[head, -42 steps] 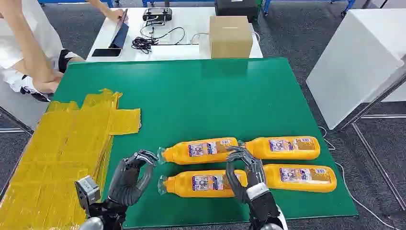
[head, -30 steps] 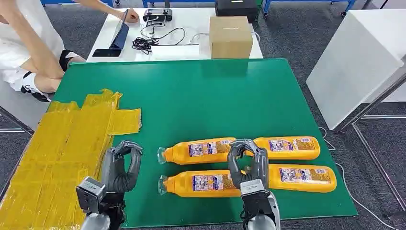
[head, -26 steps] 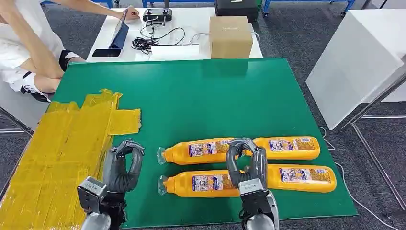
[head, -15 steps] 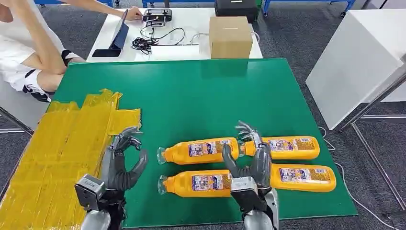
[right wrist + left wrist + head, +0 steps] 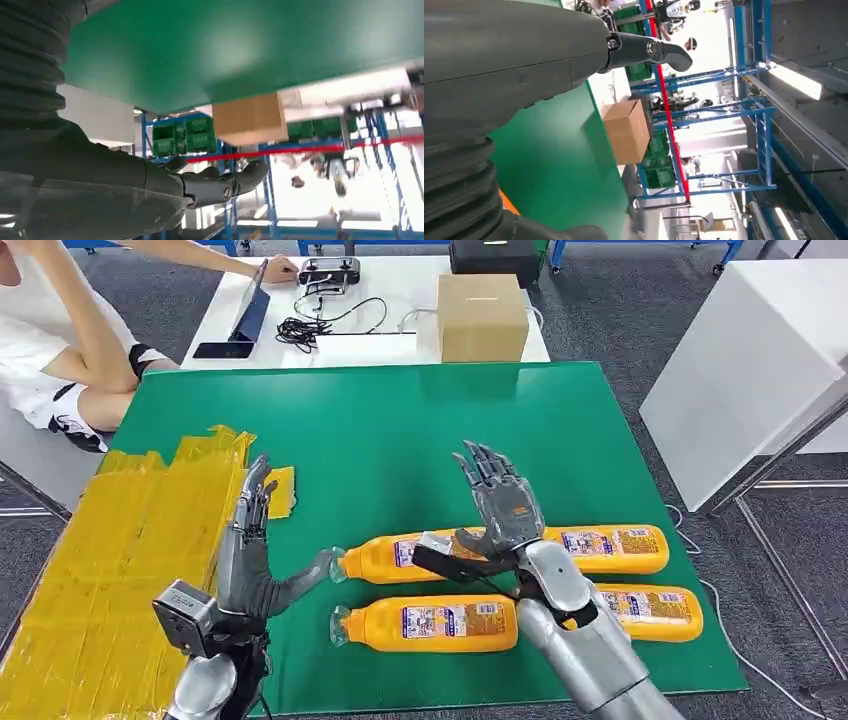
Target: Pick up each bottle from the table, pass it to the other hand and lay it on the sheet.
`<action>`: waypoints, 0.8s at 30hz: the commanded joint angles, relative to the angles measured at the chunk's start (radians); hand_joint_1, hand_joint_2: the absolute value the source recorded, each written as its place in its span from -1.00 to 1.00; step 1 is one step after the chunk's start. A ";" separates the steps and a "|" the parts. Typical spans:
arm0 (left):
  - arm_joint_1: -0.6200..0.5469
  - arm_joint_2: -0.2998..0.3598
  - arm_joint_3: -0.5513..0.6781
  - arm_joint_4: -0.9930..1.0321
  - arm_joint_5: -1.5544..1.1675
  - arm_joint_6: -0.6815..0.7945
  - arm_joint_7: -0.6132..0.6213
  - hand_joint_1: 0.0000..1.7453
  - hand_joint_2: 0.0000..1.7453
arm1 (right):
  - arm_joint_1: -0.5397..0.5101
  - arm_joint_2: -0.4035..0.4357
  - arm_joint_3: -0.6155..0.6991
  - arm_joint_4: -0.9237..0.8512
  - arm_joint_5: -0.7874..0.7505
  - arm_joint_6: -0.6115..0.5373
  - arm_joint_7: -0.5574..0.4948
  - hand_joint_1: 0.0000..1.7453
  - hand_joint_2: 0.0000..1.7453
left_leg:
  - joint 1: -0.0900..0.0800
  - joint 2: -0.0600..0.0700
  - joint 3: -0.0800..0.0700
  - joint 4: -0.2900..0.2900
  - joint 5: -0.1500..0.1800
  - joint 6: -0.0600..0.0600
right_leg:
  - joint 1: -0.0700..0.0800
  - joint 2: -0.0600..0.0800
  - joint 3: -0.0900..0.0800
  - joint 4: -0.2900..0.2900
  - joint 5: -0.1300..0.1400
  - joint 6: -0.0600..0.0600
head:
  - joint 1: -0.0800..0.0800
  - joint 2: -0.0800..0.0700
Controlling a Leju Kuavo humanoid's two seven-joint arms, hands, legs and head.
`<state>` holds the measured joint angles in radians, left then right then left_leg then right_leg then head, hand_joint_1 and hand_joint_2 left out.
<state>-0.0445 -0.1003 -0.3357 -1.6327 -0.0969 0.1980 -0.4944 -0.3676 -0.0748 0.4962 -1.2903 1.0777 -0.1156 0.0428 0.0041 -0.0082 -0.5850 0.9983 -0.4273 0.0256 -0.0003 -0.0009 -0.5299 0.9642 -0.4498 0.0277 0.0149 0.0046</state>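
Note:
Several orange bottles lie on their sides on the green mat (image 5: 420, 430), caps to the left. I point at three: the near-left bottle (image 5: 430, 623), the far-left bottle (image 5: 390, 555) and the far-right bottle (image 5: 610, 545). My right hand (image 5: 497, 502) is raised above the two far bottles, fingers spread, holding nothing. My left hand (image 5: 250, 545) stands open between the yellow sheet (image 5: 110, 560) and the bottle caps, its thumb reaching toward the far-left bottle's cap. The left wrist view shows that hand's thumb (image 5: 649, 49) over the mat.
A cardboard box (image 5: 482, 316) stands at the mat's far edge. Behind it is a white table (image 5: 400, 290) with a tablet, cables and a controller. A person (image 5: 50, 350) sits at the far left. A white panel (image 5: 740, 370) stands to the right.
Both hands went from curled to spread open. The right arm reached forward over the far bottles. The left hand stretched its fingers forward along the sheet's edge. The bottles have not moved.

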 commanded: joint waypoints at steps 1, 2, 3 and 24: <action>-0.072 -0.008 -0.006 0.110 0.015 -0.013 -0.002 -1.00 1.00 | -0.156 0.003 0.119 0.369 -0.094 0.055 -0.065 -1.00 1.00 | 0.000 0.001 0.003 -0.001 0.000 -0.001 | 0.000 0.001 0.003 -0.002 0.000 0.000 | 0.000 0.000; -0.076 -0.009 -0.009 0.114 0.016 -0.013 -0.003 -1.00 1.00 | -0.160 0.007 0.123 0.392 -0.104 0.053 -0.074 -1.00 1.00 | 0.000 0.002 0.005 -0.002 -0.001 -0.001 | 0.000 0.001 0.004 -0.002 0.000 0.000 | 0.000 0.000; -0.080 -0.009 -0.012 0.117 0.018 -0.014 -0.004 -1.00 1.00 | -0.166 0.012 0.128 0.419 -0.113 0.055 -0.080 -1.00 1.00 | 0.000 0.001 0.003 -0.002 0.000 -0.001 | 0.000 0.001 0.003 -0.002 0.000 0.000 | 0.000 0.000; -0.096 -0.004 -0.031 0.159 0.036 -0.007 -0.008 -1.00 1.00 | -0.168 0.035 0.197 0.469 -0.283 0.119 -0.179 -1.00 1.00 | 0.000 0.001 0.005 -0.001 -0.001 -0.001 | 0.000 0.001 0.005 -0.001 -0.001 0.000 | 0.000 0.000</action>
<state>-0.0962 -0.1122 -0.3521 -1.5484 -0.0641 0.1858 -0.5028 -0.4887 -0.0347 0.6271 -0.9198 0.8133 -0.0141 -0.1457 0.0041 -0.0069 -0.5829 0.9982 -0.4273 0.0254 -0.0002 -0.0005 -0.5286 0.9643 -0.4498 0.0276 0.0149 0.0046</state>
